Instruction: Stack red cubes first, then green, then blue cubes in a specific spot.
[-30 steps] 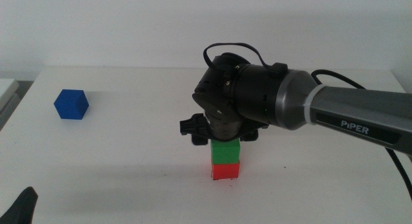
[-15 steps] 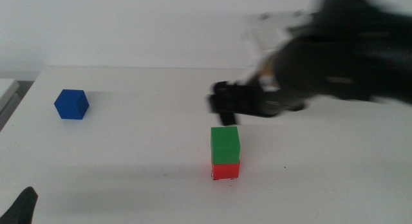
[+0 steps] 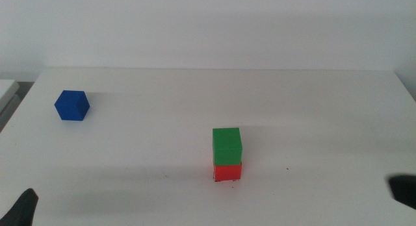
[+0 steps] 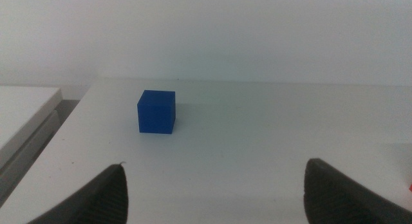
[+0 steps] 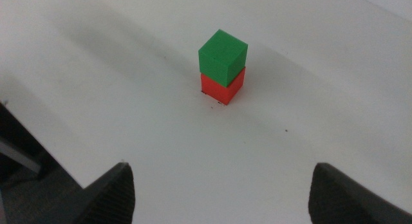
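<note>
Green cube [image 3: 227, 145] atop red cube [image 3: 227, 171], blue cube [image 3: 71, 105] apart

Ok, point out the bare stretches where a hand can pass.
Bare table runs between the blue cube and the green cube stacked on the red cube; more lies right of the stack. Nowhere is crowded.
</note>
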You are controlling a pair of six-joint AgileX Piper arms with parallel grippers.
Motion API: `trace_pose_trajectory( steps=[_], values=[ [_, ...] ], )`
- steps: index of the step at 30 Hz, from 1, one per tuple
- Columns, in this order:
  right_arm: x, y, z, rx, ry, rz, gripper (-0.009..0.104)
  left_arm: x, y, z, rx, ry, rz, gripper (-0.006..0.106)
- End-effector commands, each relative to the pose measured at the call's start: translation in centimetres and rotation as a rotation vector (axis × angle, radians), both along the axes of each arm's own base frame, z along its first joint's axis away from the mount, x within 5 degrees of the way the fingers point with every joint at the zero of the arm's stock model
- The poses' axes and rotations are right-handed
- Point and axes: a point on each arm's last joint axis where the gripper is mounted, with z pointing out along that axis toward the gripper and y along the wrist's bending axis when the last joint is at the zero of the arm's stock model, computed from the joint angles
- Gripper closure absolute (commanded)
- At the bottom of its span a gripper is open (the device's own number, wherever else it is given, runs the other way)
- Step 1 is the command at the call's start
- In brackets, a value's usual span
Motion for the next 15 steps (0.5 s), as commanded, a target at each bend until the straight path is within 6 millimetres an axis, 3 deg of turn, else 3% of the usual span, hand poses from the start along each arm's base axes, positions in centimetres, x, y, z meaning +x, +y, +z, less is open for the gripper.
trace_pose_trajectory(
  steps=[1, 7, 15],
  values=[
    [-1.2, -1.2, -0.1, -0.03, -0.037, 0.058, 0.002, 0.0, 0.0, 0.2, 0.0, -0.019, 0.004, 0.007],
    [-2.7, -2.1, 0.3, 0.014, -0.073, 0.12, 0.002, 0.0, 0.0, 0.2, -0.006, -0.019, 0.003, 0.007],
    [-2.5, -1.9, 0.7, 0.04, -0.117, 0.126, 0.002, 0.0, 0.0, 0.2, -0.006, -0.019, 0.003, 0.007]
  ],
)
